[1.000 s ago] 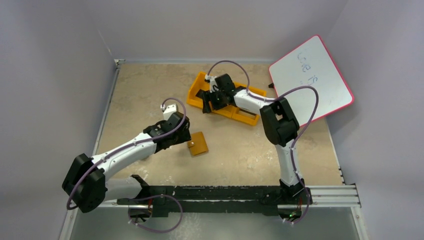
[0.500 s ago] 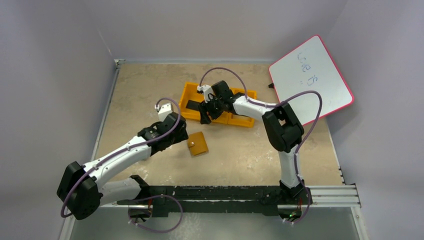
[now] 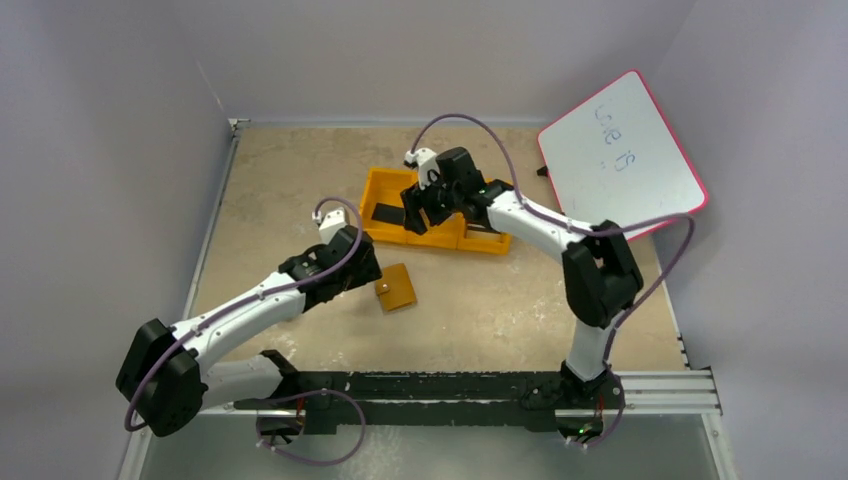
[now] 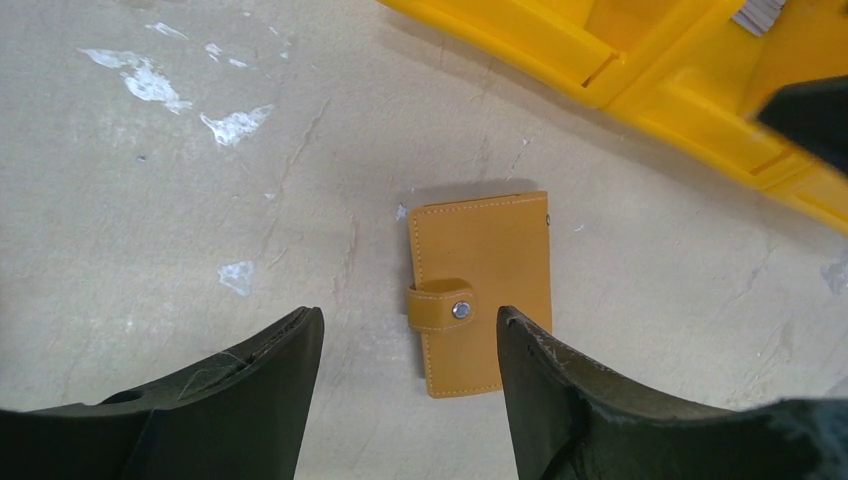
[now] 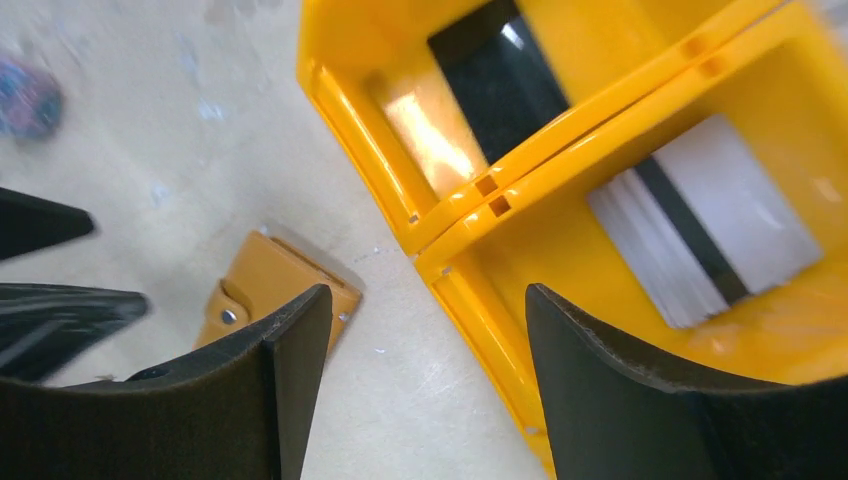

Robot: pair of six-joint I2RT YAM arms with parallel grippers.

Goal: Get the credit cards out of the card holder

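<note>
Here, both pairs of fingers are spread wide and hold nothing.
The left fingers [image 4: 260, 385] hang over the tan card holder [image 4: 480, 290], which lies shut, strap studded, on the counter [image 4: 150, 200] near the orange tray [image 5: 350, 120]. The right fingers [image 5: 250, 390] hover above that tray, where pale, black-striped credit cards [image 5: 705, 235] lie stacked.

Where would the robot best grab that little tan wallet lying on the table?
Probably straight from above, pinching the card holder across its long edges, clear of the snapped strap. It lies flat and closed, so only those thin edges offer purchase; the open left gripper hovers above it.
</note>
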